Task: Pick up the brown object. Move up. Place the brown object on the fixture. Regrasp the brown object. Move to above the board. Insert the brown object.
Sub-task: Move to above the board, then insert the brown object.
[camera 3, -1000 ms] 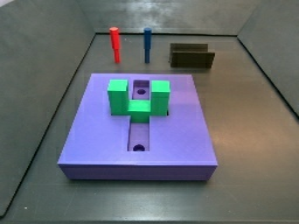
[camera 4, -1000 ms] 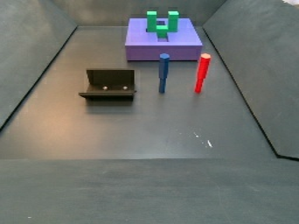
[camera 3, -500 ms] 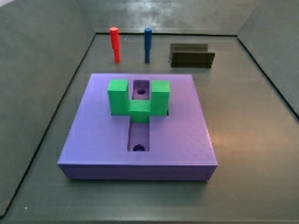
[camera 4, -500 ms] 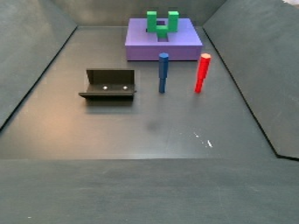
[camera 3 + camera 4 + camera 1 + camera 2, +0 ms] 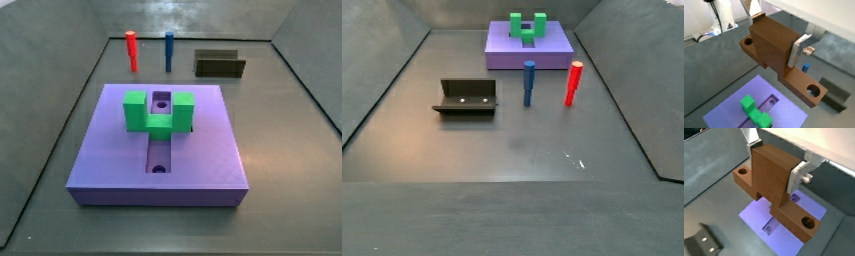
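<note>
End effector (image 5: pixel 777 35) clamped on the brown object (image 5: pixel 777 47) high above the board (image 5: pixel 784 220) in both wrist views, out of sight in both side views, green block (image 5: pixel 158 112) on the board, fixture (image 5: pixel 466 98) apart

No change is seen in both side views. The gripper (image 5: pixel 777 42), visible only in wrist views, is clamped on the brown object (image 5: pixel 774 45).

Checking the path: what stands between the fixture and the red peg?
The blue peg, in both side views. The pincer holds the brown object above the board.
</note>
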You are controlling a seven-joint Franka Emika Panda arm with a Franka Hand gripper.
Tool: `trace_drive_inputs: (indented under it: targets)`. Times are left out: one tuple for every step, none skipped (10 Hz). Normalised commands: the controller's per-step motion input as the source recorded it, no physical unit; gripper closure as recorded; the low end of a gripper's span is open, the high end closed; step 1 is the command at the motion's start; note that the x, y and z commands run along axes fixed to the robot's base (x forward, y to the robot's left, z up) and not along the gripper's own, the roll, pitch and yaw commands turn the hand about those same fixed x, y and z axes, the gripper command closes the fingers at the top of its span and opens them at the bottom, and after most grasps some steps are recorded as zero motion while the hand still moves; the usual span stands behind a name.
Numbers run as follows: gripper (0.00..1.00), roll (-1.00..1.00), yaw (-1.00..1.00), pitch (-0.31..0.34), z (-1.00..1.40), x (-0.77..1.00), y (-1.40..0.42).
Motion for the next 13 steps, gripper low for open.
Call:
trace_drive_inputs:
  targets:
    - [1.0, -0.38, -0.01, -0.03, 0.0, -0.06, -0.01]
    - [1.0, -0.21, -0.01, -0.03, 0.01, -0.05, 0.01]
    - [1.0, -0.01, 0.0, 0.0, -0.02, 0.0, 0.0]
    - [1.0, -0.01, 0.0, 0.0, 0.0, 0.0, 0.0]
    - [1.0, 0.0, 0.0, 0.013, -0.03, 0.03, 0.0]
    - [1.0, -0.03, -0.26, 0.106, -0.1, 0.19, 0.06]
    - [1.0, -0.15, -0.46, 0.116, -0.23, 0.24, 0.05]
    - [1.0, -0.37, -0.47, 0.13, -0.24, 0.23, 0.0]
    - [1.0, -0.42, -0.31, 0.089, -0.19, 0.25, 0.0]
    - [1.0, -0.5, -0.25, 0.029, -0.03, 0.2, -0.02]
    - [1.0, -0.5, -0.28, 0.013, 0.0, 0.19, -0.05]
    - [1.0, -0.5, -0.32, 0.019, -0.03, 0.16, 0.0]
    - [1.0, -0.38, -0.64, 0.0, -0.04, 0.04, 0.0]
